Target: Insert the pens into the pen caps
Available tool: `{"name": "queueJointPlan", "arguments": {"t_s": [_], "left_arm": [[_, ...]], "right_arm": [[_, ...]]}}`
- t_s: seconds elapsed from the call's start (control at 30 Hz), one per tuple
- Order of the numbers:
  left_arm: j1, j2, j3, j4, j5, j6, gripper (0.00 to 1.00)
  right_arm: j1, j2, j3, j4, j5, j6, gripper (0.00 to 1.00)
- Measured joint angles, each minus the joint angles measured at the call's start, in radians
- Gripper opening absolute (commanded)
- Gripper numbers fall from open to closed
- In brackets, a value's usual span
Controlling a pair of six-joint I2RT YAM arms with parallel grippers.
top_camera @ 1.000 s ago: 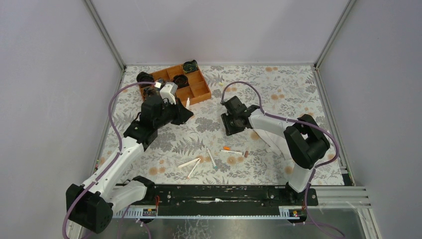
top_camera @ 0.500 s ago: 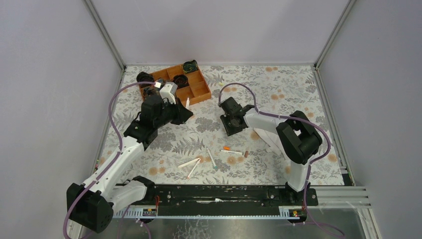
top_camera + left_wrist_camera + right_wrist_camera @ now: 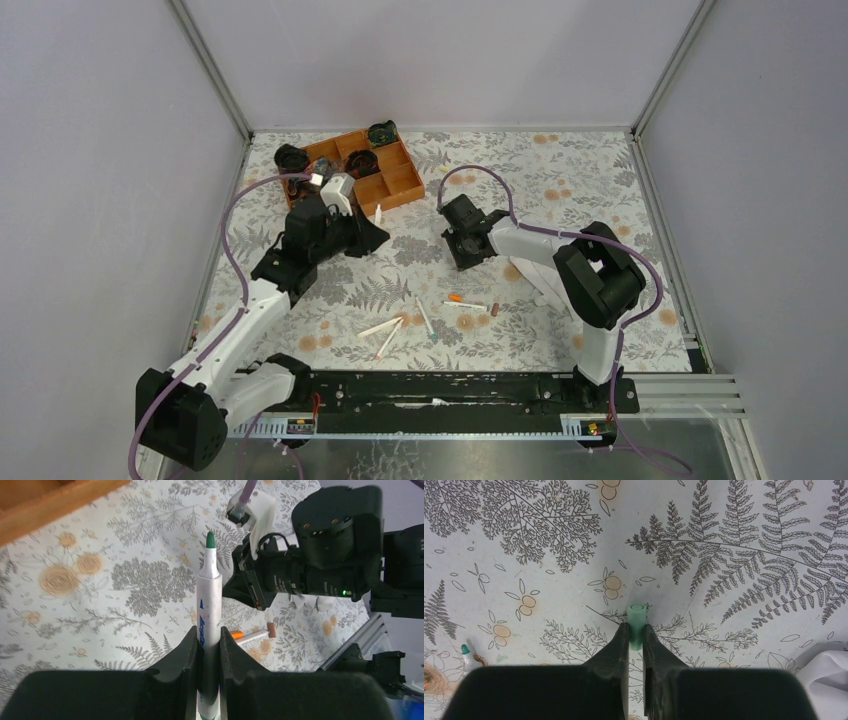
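Aligning tip & cap axes before any push, then pressing straight, no twist. Left: left tool (image 3: 207, 636) clamped tight on barrel of green-tipped pen (image 3: 208, 592), tip fwd, above counter (image 3: 100, 620). Mid: spare pens (image 3: 385, 327) loose nr front edge. Right: right tool (image 3: 635, 630) nearly closed, pinching green cap (image 3: 636, 616) low at counter, apparently resting on it. Lift level w/o squeezing harder, open end toward tip.
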Motion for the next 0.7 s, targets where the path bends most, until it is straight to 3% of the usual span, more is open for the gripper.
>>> {"name": "queueJointPlan", "arguments": {"t_s": [0.07,0.23,0.47,0.7], "left_arm": [[-0.001,-0.014,-0.043,0.027,0.008,-0.039,0.00],[-0.035,-0.042,-0.204,0.134,0.017,-0.174,0.00],[-0.219,-0.001,-0.397,0.354,0.014,-0.363,0.00],[-0.362,0.083,-0.435,0.526,0.002,-0.465,0.00]], "right_arm": [[0.000,0.000,0.000,0.005,0.000,0.002,0.01],[0.000,-0.003,0.000,0.004,-0.003,0.024,0.00],[0.000,-0.089,-0.019,0.013,-0.050,0.106,0.00],[0.001,-0.247,-0.106,0.130,-0.155,0.250,0.00]]}}
